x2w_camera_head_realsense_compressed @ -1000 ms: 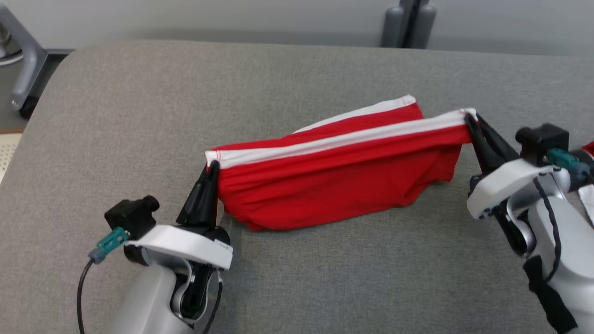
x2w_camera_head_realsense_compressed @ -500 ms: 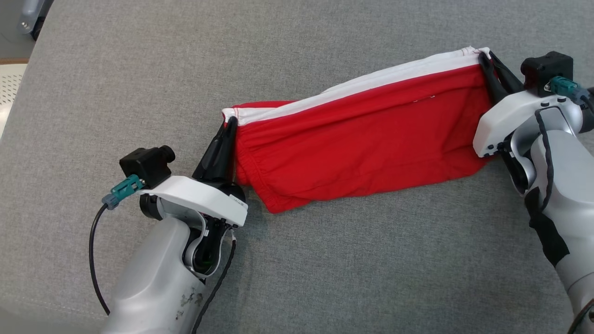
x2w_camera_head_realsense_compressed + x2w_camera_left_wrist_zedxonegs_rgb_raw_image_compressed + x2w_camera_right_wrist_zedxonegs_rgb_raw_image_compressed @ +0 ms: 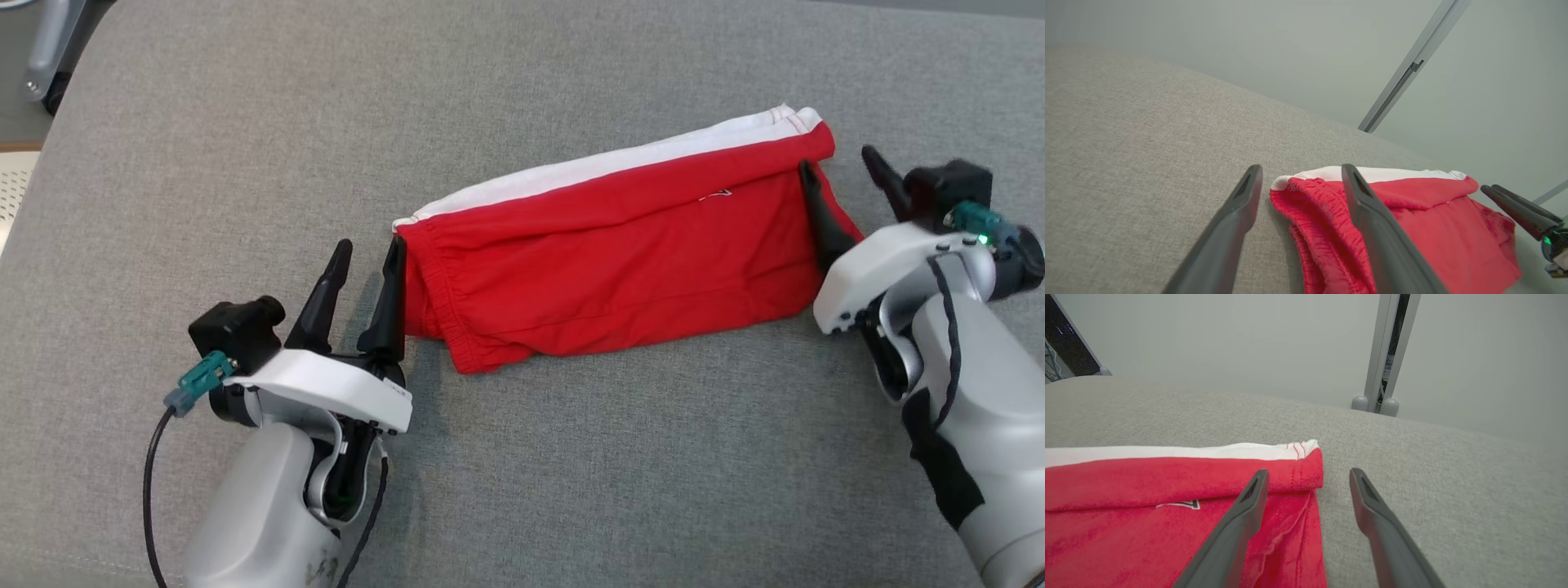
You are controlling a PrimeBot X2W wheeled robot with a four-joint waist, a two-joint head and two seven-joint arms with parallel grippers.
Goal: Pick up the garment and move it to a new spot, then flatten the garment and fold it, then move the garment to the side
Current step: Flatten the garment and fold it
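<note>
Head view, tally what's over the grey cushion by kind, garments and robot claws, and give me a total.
Red garment: 1
Claws: 2, the left claw and the right claw, both open
Total: 3

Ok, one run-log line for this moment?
red garment: lying on grey fabric surface | left gripper: open, at its left end | right gripper: open, at its right end | held: nothing

Red garment (image 3: 620, 261) lies on grey fabric surface (image 3: 522, 73)
</note>
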